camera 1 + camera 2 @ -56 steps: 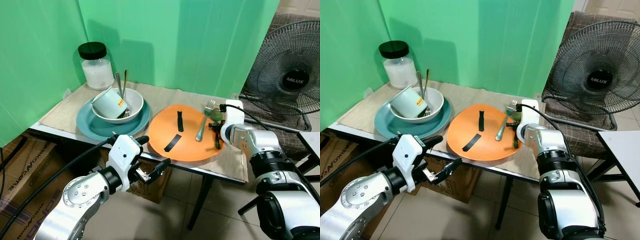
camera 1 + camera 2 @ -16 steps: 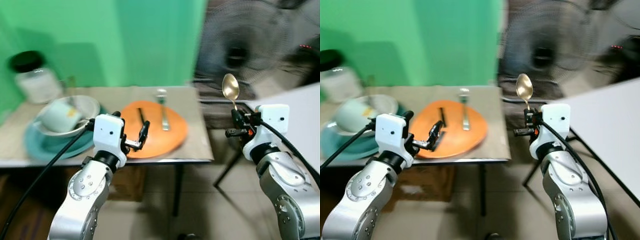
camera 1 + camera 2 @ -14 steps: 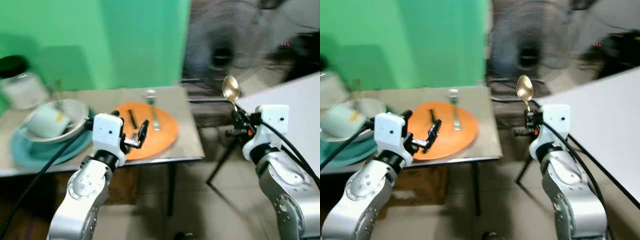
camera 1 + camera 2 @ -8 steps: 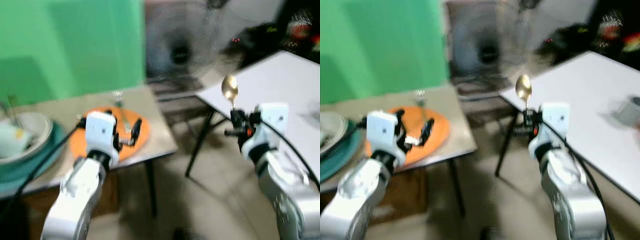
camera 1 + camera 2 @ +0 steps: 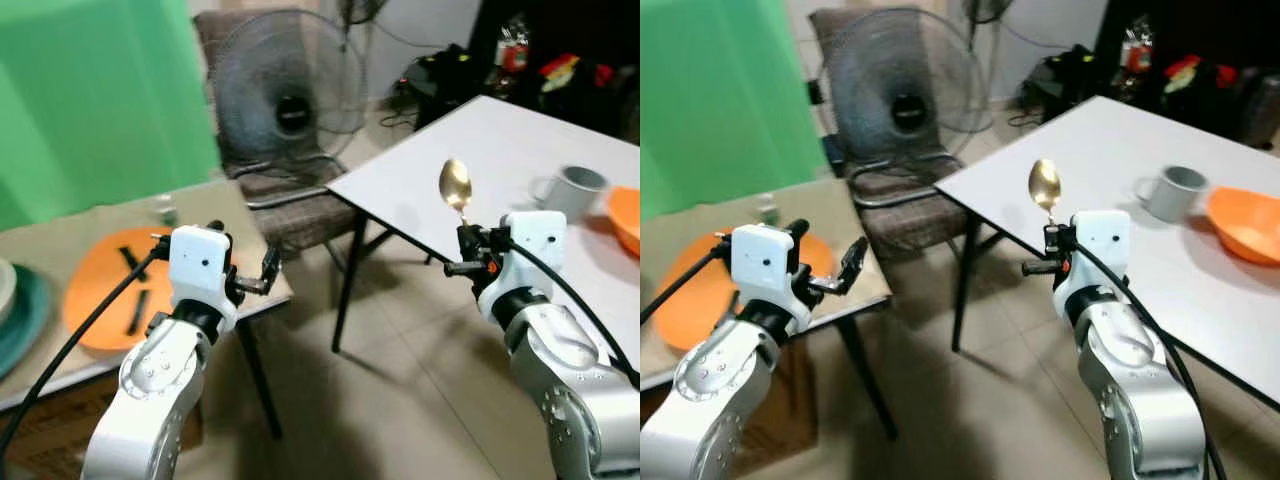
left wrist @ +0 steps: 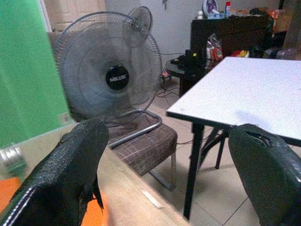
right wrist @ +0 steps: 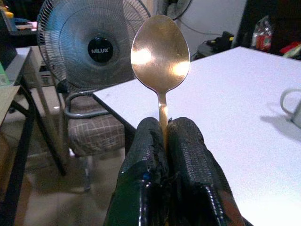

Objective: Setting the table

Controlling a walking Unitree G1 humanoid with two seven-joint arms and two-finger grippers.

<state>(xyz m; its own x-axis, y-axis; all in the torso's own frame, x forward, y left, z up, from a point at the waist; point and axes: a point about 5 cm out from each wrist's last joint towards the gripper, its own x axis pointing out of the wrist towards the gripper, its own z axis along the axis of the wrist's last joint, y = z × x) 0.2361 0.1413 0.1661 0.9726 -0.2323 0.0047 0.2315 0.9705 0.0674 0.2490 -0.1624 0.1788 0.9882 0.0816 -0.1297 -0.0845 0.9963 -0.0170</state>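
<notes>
The right gripper [image 7: 163, 141] is clamped on the handle of a gold-toned spoon [image 7: 160, 52], its two black fingers pressed together around the stem. The spoon stands upright above the fingertips, bowl uppermost, held in the air just off the near edge of the white table [image 5: 1160, 250]. On that table, well beyond the spoon, stand a grey mug [image 5: 1171, 192] and, at its right, an orange bowl [image 5: 1246, 225], partly cut off by the frame edge. The left gripper [image 5: 264, 272] is held in front of the robot with its fingers [image 6: 70, 169] spread wide apart and nothing between them; it hovers over the near corner of the cloth-covered side table [image 5: 235, 215]. An orange plate [image 5: 100, 290] with two dark strips lies on that side table, with the rim of a teal plate [image 5: 25, 315] at the far left. A standing fan [image 7: 89, 44] on a chair carries the readable hub label "MILUX". Writing on other objects cannot be made out.
</notes>
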